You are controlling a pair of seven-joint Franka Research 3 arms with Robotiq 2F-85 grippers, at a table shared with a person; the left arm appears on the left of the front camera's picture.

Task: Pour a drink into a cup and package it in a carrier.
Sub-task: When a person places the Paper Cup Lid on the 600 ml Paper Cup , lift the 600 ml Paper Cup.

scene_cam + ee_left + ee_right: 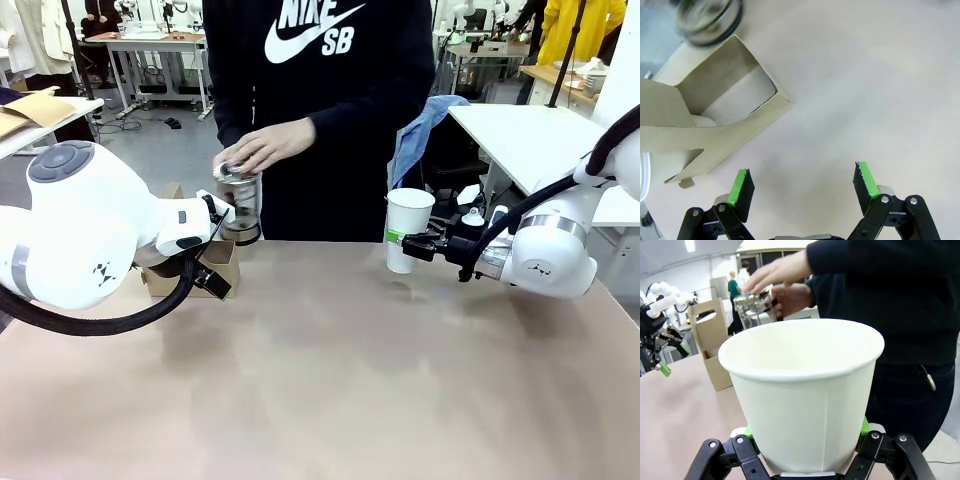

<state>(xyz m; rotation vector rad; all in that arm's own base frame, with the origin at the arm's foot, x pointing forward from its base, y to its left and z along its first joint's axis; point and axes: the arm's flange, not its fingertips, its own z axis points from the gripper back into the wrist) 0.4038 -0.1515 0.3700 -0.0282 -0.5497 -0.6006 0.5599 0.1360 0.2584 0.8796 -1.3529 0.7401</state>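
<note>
We see a person in a dark top at the far side of the desk (320,400). The person's hands (262,146) are on a glass and metal pitcher (239,203), with one hand on its top. The pitcher is by the far edge of the desk, just behind the brown carrier (230,265). We cannot tell if the pitcher stands on the desk or is held up. In the front view the big white left arm (70,230) is in the way and hides much of the carrier. The left pincer (803,184) is wide open with nothing between its green pads (740,187). It hangs over bare desk, and the carrier is just beside it. In one pocket of the carrier we see something white and round (737,97), but we cannot tell what it is. The right pincer (408,240) is on the other side of the desk and holds the cup (409,228). Its pads squeeze the middle of the cup from both sides. The cup is white, is held up straight and is open at the top. Its bottom is clear of the desk. The cup is well apart from the carrier and the pitcher, with bare desk between them. Behind the cup a blue cloth (425,130) hangs down.
</note>
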